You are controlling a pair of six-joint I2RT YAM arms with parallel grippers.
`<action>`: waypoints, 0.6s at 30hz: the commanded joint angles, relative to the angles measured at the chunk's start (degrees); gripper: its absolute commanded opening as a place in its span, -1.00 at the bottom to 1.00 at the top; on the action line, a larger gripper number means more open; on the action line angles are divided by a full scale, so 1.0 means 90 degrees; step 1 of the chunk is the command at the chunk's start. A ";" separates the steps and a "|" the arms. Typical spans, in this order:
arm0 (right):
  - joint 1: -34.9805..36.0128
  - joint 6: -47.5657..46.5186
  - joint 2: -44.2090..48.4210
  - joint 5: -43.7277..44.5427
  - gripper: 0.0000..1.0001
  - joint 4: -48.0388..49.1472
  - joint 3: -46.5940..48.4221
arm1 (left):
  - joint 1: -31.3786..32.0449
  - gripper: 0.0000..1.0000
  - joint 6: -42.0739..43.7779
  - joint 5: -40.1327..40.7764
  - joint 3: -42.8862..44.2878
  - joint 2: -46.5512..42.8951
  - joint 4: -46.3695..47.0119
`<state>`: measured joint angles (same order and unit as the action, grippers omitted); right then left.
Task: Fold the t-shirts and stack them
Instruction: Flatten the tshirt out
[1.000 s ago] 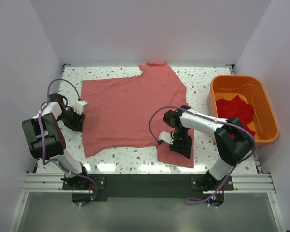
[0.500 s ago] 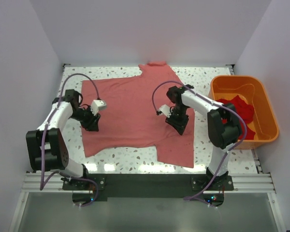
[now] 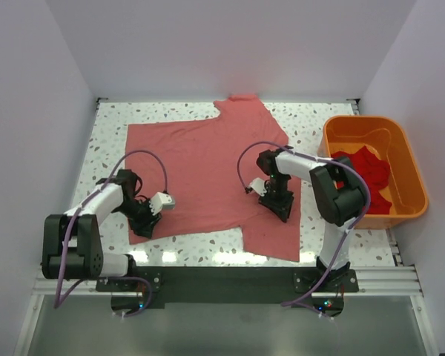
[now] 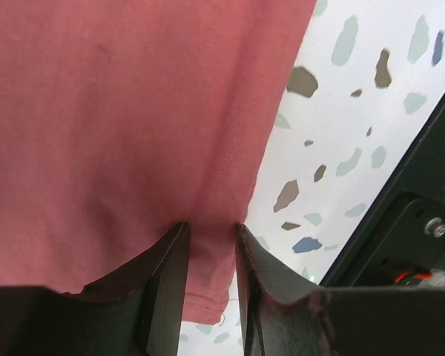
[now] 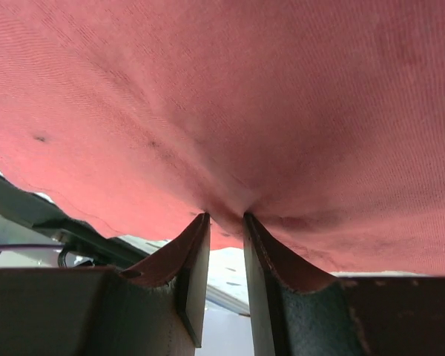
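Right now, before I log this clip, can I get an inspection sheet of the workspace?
surface: speckled table, partly covered by cloth.
job's things: salmon-pink t-shirt spread flat mid-table; red t-shirt crumpled inside the orange tub at right.
clutter: nothing seen.
claws: left claw is part open at the pink shirt's hem near its near-left corner; right claw is slightly open at puckered cloth on its right side.
cables: purple cables loop from both arms over the shirt.
surroundings: plain white walls on three sides; black rail at near edge.

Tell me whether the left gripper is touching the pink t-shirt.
Touching. The left wrist view shows the left gripper part open on the pink t-shirt, its hem lying loose between both fingers.
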<state>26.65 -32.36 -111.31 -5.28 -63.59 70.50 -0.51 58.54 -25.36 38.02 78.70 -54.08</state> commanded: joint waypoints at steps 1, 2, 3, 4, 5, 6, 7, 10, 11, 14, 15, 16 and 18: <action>0.0143 -0.0202 0.0247 0.0137 -0.40 0.0153 -0.0547 | 0.0008 -0.28 0.0749 0.1168 -0.0299 -0.0159 0.0132; 0.0212 -0.0310 0.0335 -0.0143 -0.40 -0.0022 -0.0548 | -0.0001 -0.29 0.0964 0.1129 -0.0047 -0.0237 -0.0101; 0.0280 -0.0427 0.0578 -0.0349 -0.41 -0.0227 -0.0519 | -0.0176 -0.29 0.1401 0.1032 0.0158 -0.0238 -0.0636; 0.0290 -0.0554 0.0687 -0.0583 -0.41 -0.0635 -0.0335 | -0.0313 -0.28 0.1521 0.0877 0.0412 -0.0219 -0.0863; 0.0261 -0.0652 0.0784 -0.1136 -0.40 -0.0842 -0.0179 | -0.0459 -0.25 0.1590 0.0527 0.1062 -0.0045 -0.1040; 0.0155 -0.0701 0.0853 -0.1248 -0.37 -0.0999 -0.0003 | -0.0722 -0.18 0.1591 0.0330 0.1436 0.0093 -0.1351; 0.0076 -0.0566 0.0892 -0.1298 -0.36 -0.1039 0.0376 | -0.0830 -0.13 0.1494 0.0106 0.2223 0.0249 -0.1450; -0.0314 -0.0206 0.0708 -0.1143 -0.37 -0.0730 0.0973 | -0.1115 -0.03 0.0598 -0.0667 0.3175 0.0884 -0.1112; -0.0421 -0.0078 0.0649 -0.0997 -0.38 -0.0563 0.1033 | -0.1124 -0.01 -0.0034 -0.0658 0.3217 0.1078 -0.0462; -0.0442 0.0079 0.0327 -0.0246 -0.39 -0.0045 0.1112 | -0.1115 0.00 -0.1031 -0.0337 0.3090 0.1439 0.0789; -0.0442 0.0109 0.0239 -0.0031 -0.39 0.0121 0.1112 | -0.1124 0.00 -0.1162 -0.0249 0.3080 0.1577 0.0978; -0.0442 0.0099 0.0142 0.0049 -0.39 0.0161 0.1151 | -0.1125 -0.01 -0.1318 -0.0035 0.3100 0.1743 0.1125; -0.0442 0.0148 -0.0132 0.0186 -0.40 0.0288 0.1122 | -0.1124 -0.02 -0.1592 0.0083 0.3129 0.2134 0.1370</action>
<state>22.02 -32.73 -109.14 -7.73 -64.31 79.96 -10.44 52.31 -26.24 66.41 94.00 -49.19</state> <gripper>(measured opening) 0.304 0.493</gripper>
